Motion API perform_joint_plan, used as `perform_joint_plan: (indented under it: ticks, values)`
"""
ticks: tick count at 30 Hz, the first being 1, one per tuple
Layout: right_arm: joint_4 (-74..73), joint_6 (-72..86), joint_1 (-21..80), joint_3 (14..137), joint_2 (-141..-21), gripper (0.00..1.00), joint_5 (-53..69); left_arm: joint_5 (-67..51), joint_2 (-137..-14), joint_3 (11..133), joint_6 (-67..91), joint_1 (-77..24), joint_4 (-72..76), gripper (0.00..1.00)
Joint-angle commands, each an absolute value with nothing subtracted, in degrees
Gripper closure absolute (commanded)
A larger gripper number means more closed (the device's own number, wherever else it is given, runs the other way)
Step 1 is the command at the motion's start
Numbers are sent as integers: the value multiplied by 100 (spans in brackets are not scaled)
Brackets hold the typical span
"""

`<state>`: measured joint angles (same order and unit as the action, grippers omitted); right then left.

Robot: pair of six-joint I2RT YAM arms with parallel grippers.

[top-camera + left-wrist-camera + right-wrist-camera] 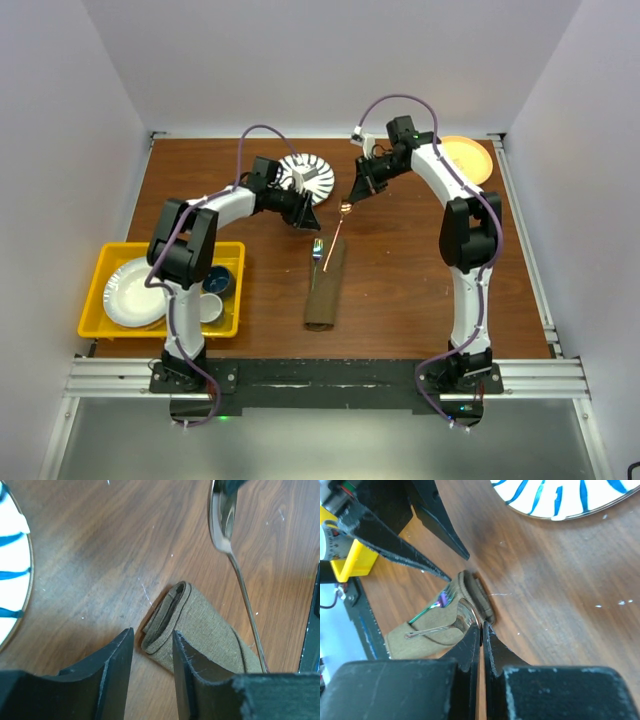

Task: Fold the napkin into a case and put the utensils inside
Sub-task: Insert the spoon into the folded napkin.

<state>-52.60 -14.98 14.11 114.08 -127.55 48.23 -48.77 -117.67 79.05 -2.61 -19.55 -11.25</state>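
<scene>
I have two end effectors over the bench [420, 270]. One napkin lies on it, folded into a single narrow case [325, 290], lengthwise near the middle of the bench between my arms.

There are two utensils. One iridescent fork [318, 249] lies at the far end of the case, its tines resting on top of the cloth; I cannot tell how far its handle runs inside. One copper spoon [337, 235] is pinched at its bowl by my right end effector [482, 625], whose jaws are closed tight on it. The spoon slants down so its handle rests over the far end of the case, just beside the fork.

My left end effector [151, 635] hovers just beyond the case's far end, jaws partly apart and holding nothing; the rolled mouth of the cloth sits just ahead of its fingertips.

One striped plate [300, 165] sits at the far side, one orange plate [470, 160] in the far right corner. One yellow tray [100, 270] at the left carries one white plate [130, 298], one blue bowl [218, 281] and one small white bowl [209, 309].
</scene>
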Motion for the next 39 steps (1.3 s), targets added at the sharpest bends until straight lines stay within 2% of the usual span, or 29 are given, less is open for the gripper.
perform_joint_plan:
  ticks: [1, 18, 39]
  values:
    - [-5018, -1529, 1424, 11707, -12849, 100, 4711, -5097, -11918, 8200, -395, -1986, -1151, 57]
    - [-5098, -2188, 1538, 11760, -13245, 100, 4526, -5107, -12076, 8367, -413, -1986, -1213, 54]
    - [-5687, -2356, 1705, 11707, -13333, 100, 5176, -5045, -12173, 8499, -413, -1978, -1301, 53]
